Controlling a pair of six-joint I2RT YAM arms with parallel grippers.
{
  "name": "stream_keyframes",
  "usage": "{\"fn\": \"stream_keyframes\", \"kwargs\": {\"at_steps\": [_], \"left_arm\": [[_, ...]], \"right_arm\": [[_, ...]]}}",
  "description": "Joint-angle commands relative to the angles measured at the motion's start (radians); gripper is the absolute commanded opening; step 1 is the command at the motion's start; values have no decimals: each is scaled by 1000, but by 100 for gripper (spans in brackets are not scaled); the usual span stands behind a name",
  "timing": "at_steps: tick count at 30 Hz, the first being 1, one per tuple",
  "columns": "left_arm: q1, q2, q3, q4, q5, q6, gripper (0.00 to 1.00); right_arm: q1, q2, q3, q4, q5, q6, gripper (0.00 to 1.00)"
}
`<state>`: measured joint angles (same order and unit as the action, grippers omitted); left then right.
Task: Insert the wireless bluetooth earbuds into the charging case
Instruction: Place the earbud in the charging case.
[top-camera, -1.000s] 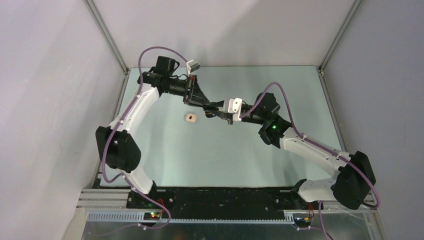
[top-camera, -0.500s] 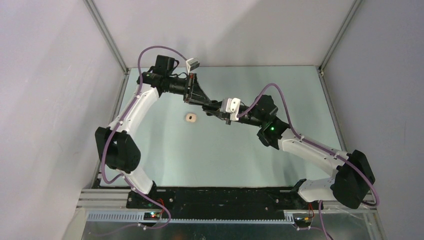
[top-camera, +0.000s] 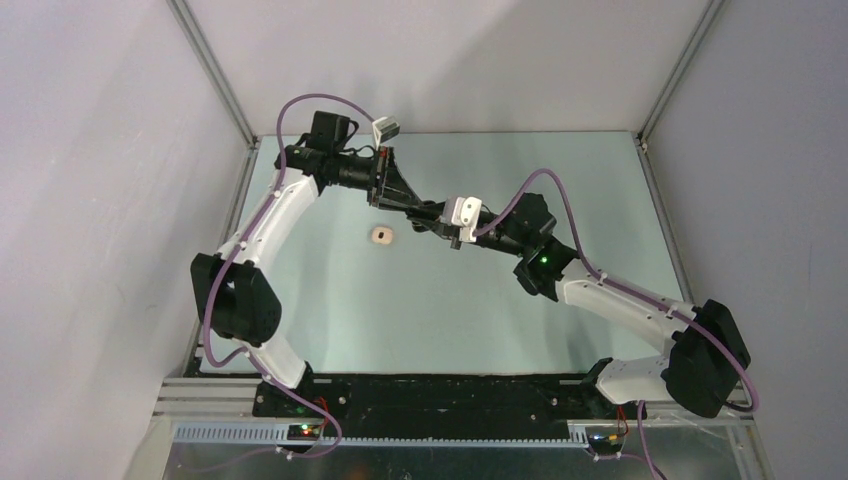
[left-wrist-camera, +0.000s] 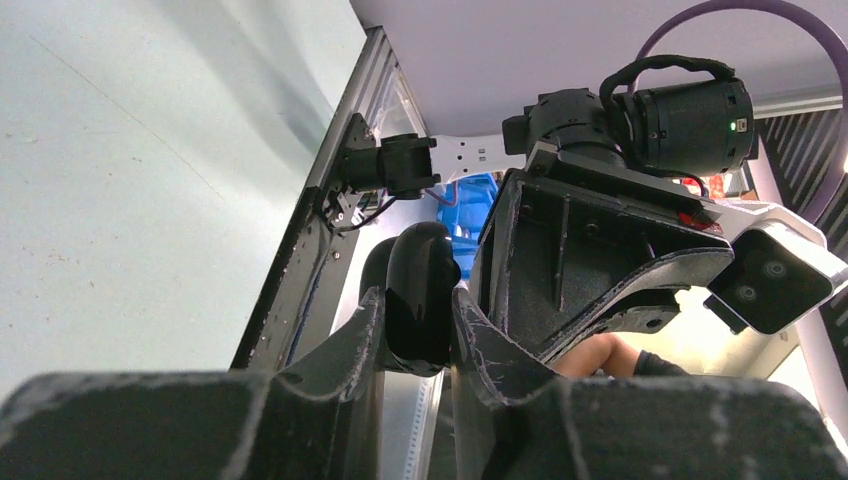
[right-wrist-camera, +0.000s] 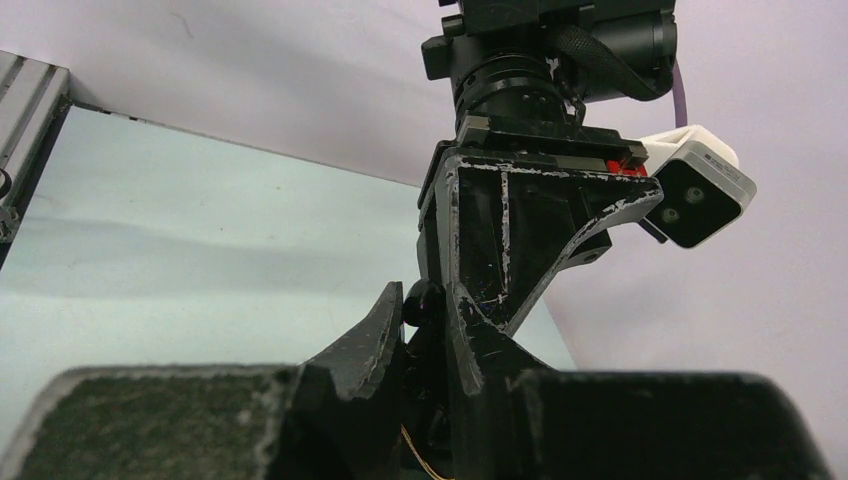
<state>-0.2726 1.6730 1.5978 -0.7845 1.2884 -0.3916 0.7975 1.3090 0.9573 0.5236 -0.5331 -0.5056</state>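
One cream-white piece (top-camera: 381, 235) lies on your table (top-camera: 480, 300), apart from both arms | right gripper (right-wrist-camera: 425, 315) fingers nearly together on small dark piece (right-wrist-camera: 418, 297), possibly a bud | left gripper (left-wrist-camera: 418, 305) clamps glossy black case (left-wrist-camera: 420, 265) | your status, judged: insertion pending, no bud visibly seated

Clad in white moulded shell links (top-camera: 285, 205) between bulky black joint housings (top-camera: 235, 300), rising from the black base rail (top-camera: 430, 392); strung with looping purple cables (top-camera: 320, 95); lit by a small green lamp (top-camera: 543, 259) farther from that rail; capped with white twin-lens camera blocks (top-camera: 466, 212); tipped with a scuffed, ribbed black left gripper (left-wrist-camera: 418, 320) and a matching right gripper (right-wrist-camera: 422, 305); marked with a small red tab (right-wrist-camera: 628, 165).
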Motion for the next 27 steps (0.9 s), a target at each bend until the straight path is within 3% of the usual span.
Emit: {"fn": "stream_keyframes", "kwargs": {"at_steps": [1,27], "left_arm": [[5,-47,1,36,63,-33,0],[13,-35,3,58,72,-48,0]], "right_arm": [[9,-31,-10,29,22,6,0],[16,-54,-10,-40,72,-14,0]]}}
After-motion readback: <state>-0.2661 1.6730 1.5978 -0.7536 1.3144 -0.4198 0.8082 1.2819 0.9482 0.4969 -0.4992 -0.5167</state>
